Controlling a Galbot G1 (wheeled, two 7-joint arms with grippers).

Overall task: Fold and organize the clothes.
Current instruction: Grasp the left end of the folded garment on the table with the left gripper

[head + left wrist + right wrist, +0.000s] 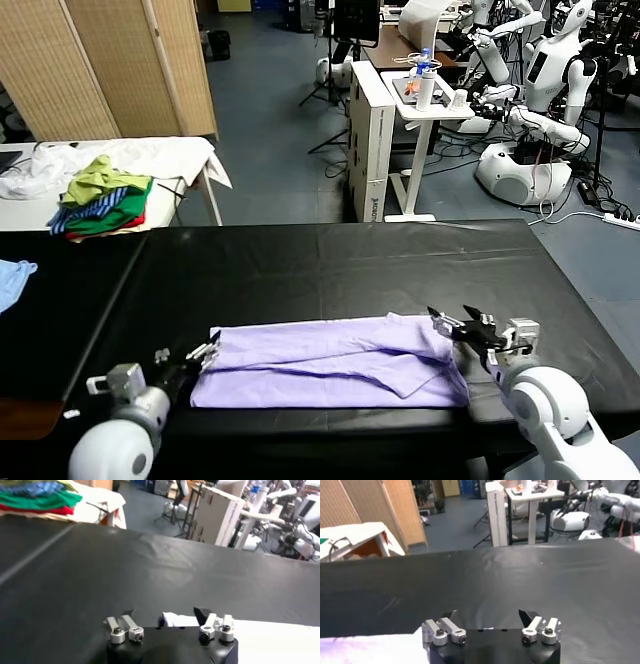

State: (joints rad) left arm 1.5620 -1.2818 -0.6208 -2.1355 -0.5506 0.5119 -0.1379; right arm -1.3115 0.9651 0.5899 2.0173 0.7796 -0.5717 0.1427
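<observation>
Head view. T-shirt (330, 360) lies flat in the lower centre of the frame, on the near part of the black table (320, 265), folded into a long horizontal band with one diagonal fold edge showing right of its middle. Thin lavender fabric, soft creases, no print visible on the side that faces up. Left gripper (196, 357) sits at the band's left end, right gripper (462, 326) at its upper right corner; both fingers spread, nothing pinched. Judgement: one gripper at each end suits a long band, which a two-point lift keeps taut and square for the next fold. Garment pile (100, 198), green and striped, sits on a white side table at upper left; blue cloth (14, 278) at the left edge, well apart from the shirt.

Left wrist view. Left gripper's fingers (125, 625) stand wide apart with bare matte table between them; a pale corner of the shirt shows just beside the right-hand finger, not gripped.

Right wrist view. Right gripper's fingers (532, 622) also wide open and empty; shirt edge appears at the lower left corner of the frame. Table cover is smooth with a dull sheen.
</observation>
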